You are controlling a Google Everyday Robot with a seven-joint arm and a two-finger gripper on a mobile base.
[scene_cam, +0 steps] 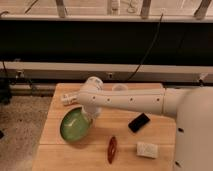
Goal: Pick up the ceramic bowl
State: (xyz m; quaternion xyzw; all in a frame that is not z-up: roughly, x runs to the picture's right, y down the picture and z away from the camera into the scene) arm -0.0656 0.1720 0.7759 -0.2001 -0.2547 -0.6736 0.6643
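Note:
The green ceramic bowl is at the left of the wooden table. It is tilted, with its right rim raised off the table. My gripper hangs at the end of the white arm that reaches in from the right. It grips the bowl's right rim, and the wrist hides most of the fingers.
A black flat object lies right of the bowl. A reddish-brown oblong item and a white packet lie near the front edge. A small white cup stands behind the arm. A white item lies at the back left.

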